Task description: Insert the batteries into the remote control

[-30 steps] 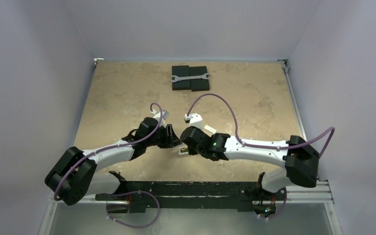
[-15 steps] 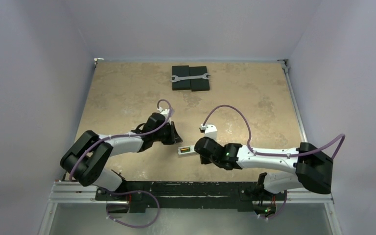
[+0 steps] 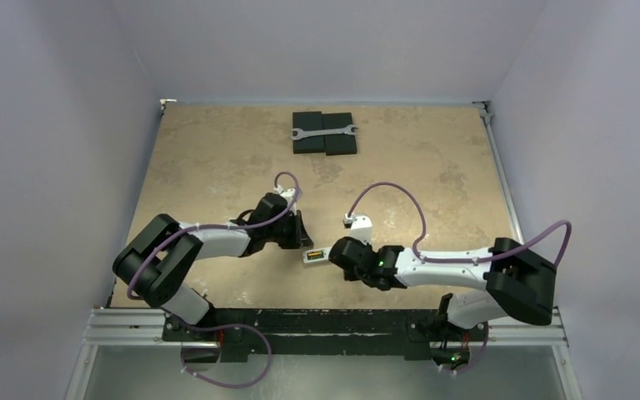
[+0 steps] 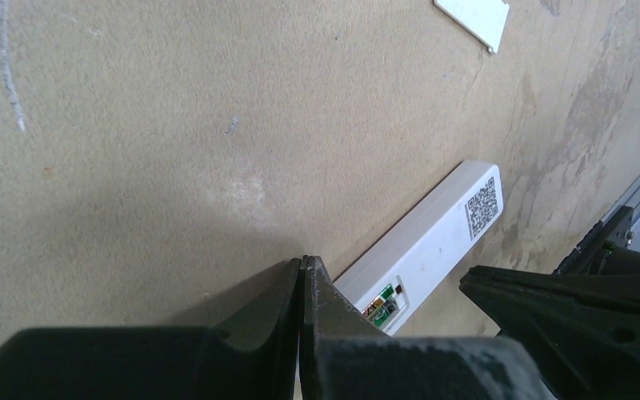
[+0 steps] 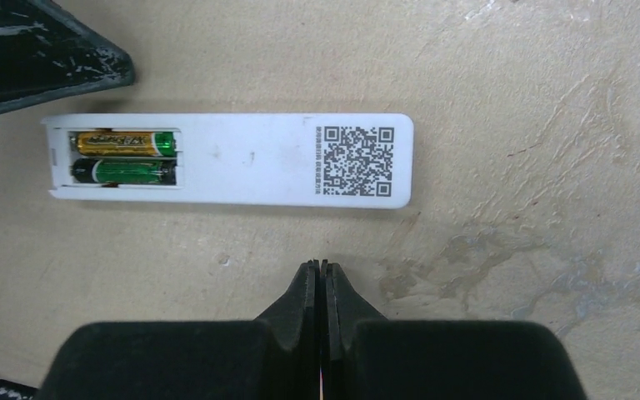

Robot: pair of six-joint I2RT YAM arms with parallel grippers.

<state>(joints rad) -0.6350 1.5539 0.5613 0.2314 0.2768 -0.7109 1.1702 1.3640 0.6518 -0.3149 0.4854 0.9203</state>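
Pincers both clamped shut on nothing now, left pincer and right pincer having backed off the remote control, which lies back-up on the table between them with both batteries seated, so I'd guess only the cover is left.

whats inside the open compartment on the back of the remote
A gold battery and a dark green battery, side by side. Whatever lies beneath them in the remote control is covered.

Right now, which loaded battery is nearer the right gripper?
The dark green battery; the gold battery lies beyond it, away from the right gripper.
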